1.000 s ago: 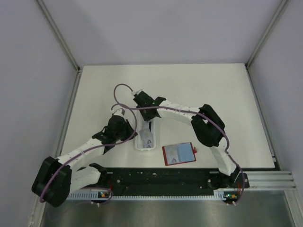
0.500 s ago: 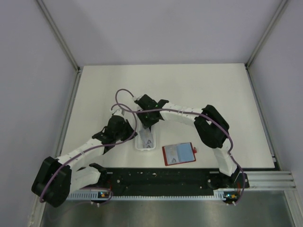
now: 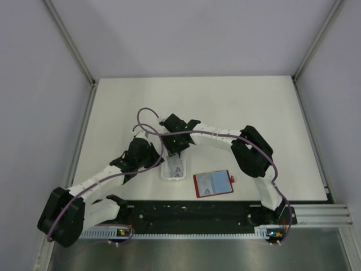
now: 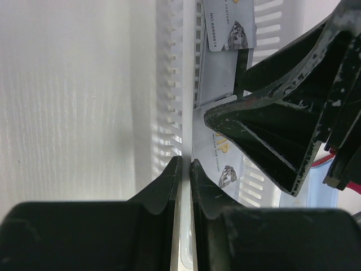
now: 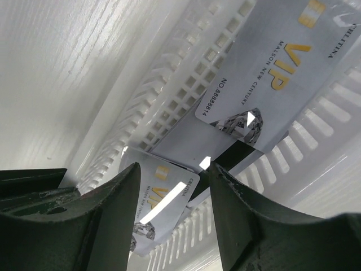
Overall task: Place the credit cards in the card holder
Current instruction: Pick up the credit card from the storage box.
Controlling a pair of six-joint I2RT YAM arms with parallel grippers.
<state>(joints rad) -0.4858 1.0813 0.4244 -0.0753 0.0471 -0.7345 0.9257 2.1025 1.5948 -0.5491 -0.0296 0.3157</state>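
Several grey credit cards (image 5: 282, 73) marked VIP lie overlapping in a long white slotted tray (image 3: 173, 174). One card (image 5: 192, 141) is face down and shows a black stripe. My right gripper (image 5: 176, 169) hangs open just above them, its fingers on either side of the nearest card (image 5: 163, 203), holding nothing. My left gripper (image 4: 185, 164) is shut on the tray's left wall (image 4: 169, 84). The cards (image 4: 217, 152) lie just right of it, under the right gripper's fingers (image 4: 282, 124). The red card holder (image 3: 213, 183) lies open on the table, right of the tray.
The right arm (image 3: 248, 149) arches from the near right edge around the card holder to the tray. The left arm (image 3: 96, 183) reaches in from the near left. A metal rail (image 3: 192, 214) runs along the near edge. Walls (image 3: 45, 84) enclose the white table.
My right gripper's jaws have gone from shut to open, and it has shifted slightly nearer over the tray. The left gripper has kept its hold on the tray wall.
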